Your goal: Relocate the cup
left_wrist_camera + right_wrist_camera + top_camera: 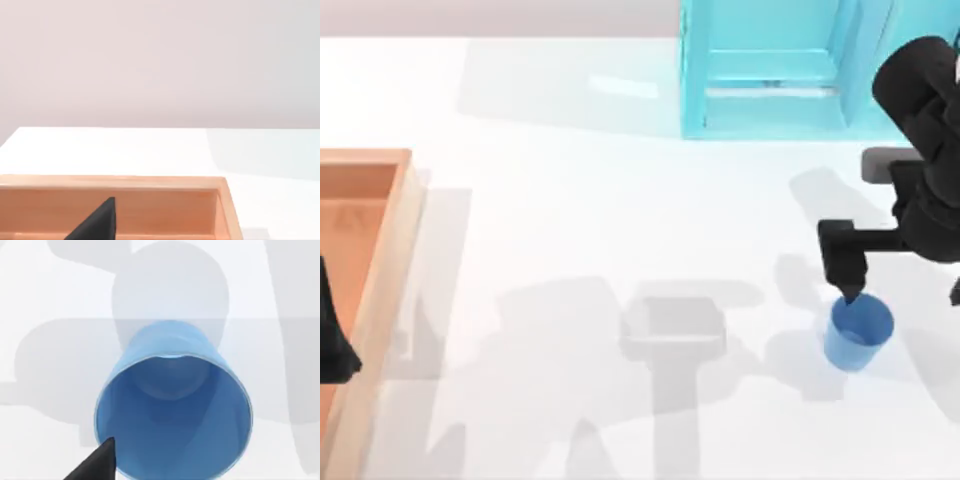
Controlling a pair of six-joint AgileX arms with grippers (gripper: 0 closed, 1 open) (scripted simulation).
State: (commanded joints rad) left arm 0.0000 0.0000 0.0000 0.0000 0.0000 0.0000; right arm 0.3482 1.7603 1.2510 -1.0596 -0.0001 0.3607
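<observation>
Broadly, the white bench (620, 200) carries three things, well apart from one another. Largest is the light-blue shelf unit (770, 70) at the far edge, right of centre; its top is cut off by the frame, and the right arm's dark bulk covers its right side. Next is the wooden tray (380, 260) at the left edge, its raised rim running near to far; much of it lies outside the top view, and the left wrist view shows one corner of its rim (220, 187) with bare bench beyond.

Smallest is the blue cup (860, 332), upright on the bench at the right, nearer than the shelf unit and well clear of it. Nothing stands between the cup and the tray but open bench crossed by grey shadows.

My right gripper (848, 285) hangs right over the cup's far rim, one dark fingertip at the rim's edge. In the right wrist view the cup (172, 410) is seen from above into its open mouth, with one fingertip (97, 462) just outside the rim. The second finger is hidden, so I cannot tell how the jaws stand.

My left gripper (335, 345) is parked over the tray at the left edge, mostly cut off; how its jaws stand I cannot tell.
</observation>
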